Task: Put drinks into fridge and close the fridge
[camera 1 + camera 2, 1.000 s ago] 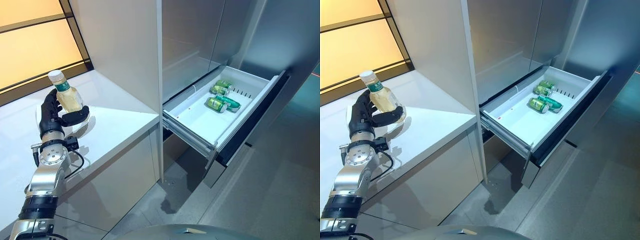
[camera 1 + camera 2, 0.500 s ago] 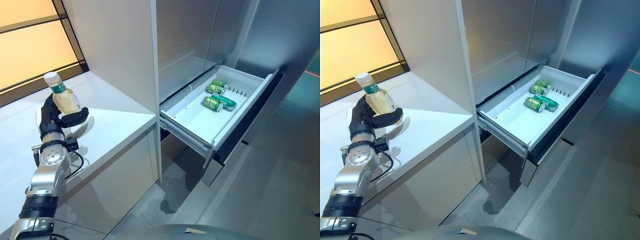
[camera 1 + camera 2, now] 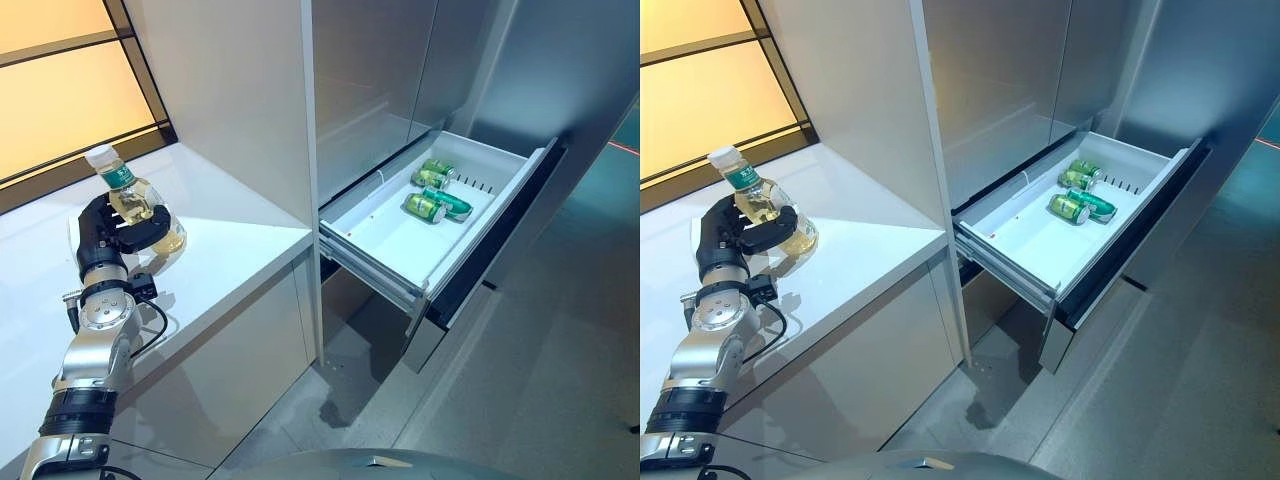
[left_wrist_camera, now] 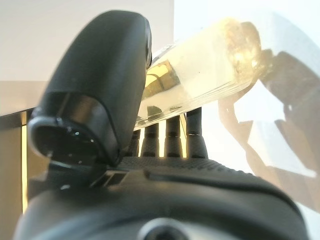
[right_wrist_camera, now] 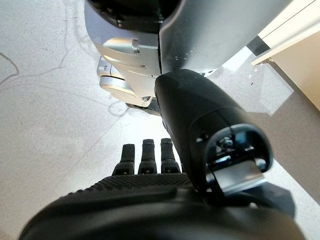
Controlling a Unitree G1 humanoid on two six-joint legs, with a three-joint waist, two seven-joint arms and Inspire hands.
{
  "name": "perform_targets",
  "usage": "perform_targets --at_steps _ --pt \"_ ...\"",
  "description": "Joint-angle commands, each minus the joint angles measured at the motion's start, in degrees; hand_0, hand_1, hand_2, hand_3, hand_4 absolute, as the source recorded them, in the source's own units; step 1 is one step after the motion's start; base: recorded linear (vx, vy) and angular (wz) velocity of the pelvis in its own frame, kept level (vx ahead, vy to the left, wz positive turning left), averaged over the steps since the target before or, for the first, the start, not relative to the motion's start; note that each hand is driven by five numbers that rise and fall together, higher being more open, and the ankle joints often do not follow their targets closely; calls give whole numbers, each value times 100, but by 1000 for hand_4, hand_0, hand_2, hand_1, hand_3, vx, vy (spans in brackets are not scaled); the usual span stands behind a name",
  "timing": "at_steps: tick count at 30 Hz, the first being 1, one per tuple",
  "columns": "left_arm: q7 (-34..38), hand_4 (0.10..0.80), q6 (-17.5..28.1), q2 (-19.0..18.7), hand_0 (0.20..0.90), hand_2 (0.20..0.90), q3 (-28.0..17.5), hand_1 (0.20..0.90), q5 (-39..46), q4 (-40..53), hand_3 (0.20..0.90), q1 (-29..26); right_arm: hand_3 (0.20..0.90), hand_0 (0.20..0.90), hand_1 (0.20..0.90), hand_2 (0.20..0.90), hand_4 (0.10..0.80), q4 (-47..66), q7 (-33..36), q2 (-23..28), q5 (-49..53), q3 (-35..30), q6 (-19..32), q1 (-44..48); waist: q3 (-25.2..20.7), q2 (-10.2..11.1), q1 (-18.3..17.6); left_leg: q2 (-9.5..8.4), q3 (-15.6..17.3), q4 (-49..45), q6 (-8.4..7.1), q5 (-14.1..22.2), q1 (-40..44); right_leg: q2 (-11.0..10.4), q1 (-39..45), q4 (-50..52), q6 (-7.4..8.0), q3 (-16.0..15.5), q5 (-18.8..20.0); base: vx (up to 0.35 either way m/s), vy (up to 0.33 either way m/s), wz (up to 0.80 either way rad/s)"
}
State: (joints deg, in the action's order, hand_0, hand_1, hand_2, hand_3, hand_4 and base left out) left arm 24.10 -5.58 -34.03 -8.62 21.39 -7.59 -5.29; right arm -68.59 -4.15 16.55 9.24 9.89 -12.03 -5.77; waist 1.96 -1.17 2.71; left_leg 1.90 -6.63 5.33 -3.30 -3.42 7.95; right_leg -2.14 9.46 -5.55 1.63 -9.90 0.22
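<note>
A clear bottle (image 3: 124, 193) of pale yellow drink, with a white cap and a green neck label, leans just above the white counter (image 3: 235, 245) at the left. My left hand (image 3: 97, 238) is shut on it, fingers and thumb wrapped round its body; the left wrist view shows the bottle (image 4: 210, 65) lying across the fingers under the thumb (image 4: 100, 75). To the right, the fridge's white drawer (image 3: 385, 245) stands pulled out, with several green cans (image 3: 432, 207) lying at its far end. My right hand (image 5: 150, 210) shows only in its wrist view, fingers relaxed over the floor, holding nothing.
A tall white cabinet panel (image 3: 240, 90) stands between the counter and the grey fridge doors (image 3: 370, 80). An amber window (image 3: 60, 90) backs the counter. The drawer's dark front (image 3: 500, 230) juts over the grey floor (image 3: 540, 380).
My left hand's thumb and fingers have closed round the bottle, which now leans with its base swung out to the right. The view shifted slightly a second ago.
</note>
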Motion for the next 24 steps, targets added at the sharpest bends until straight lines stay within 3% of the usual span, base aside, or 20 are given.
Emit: perform_targets --at_steps 1,13,24 --pt "227 100 1015 -337 300 300 -309 300 -65 114 200 -1172 900 900 900 900 800 77 -192 -236 -105 224 28 273 -80 73 -67 -553 158 -33 456 453 71 71 -56 190 138 265 -10 0 0 0" --pt "249 100 1426 -397 300 300 -349 300 -118 269 200 -1263 900 900 900 900 800 233 -226 -158 -443 333 208 288 -80 82 -82 -556 152 -33 446 383 20 63 -112 197 135 274 49 -9 0 0" --pt "-139 100 1691 -660 300 300 -368 300 169 886 200 -1454 900 900 900 900 800 1270 -669 25 -1279 1126 640 504 -81 89 25 -550 85 -33 415 369 -3 36 -76 165 132 191 42 -8 -1 0"
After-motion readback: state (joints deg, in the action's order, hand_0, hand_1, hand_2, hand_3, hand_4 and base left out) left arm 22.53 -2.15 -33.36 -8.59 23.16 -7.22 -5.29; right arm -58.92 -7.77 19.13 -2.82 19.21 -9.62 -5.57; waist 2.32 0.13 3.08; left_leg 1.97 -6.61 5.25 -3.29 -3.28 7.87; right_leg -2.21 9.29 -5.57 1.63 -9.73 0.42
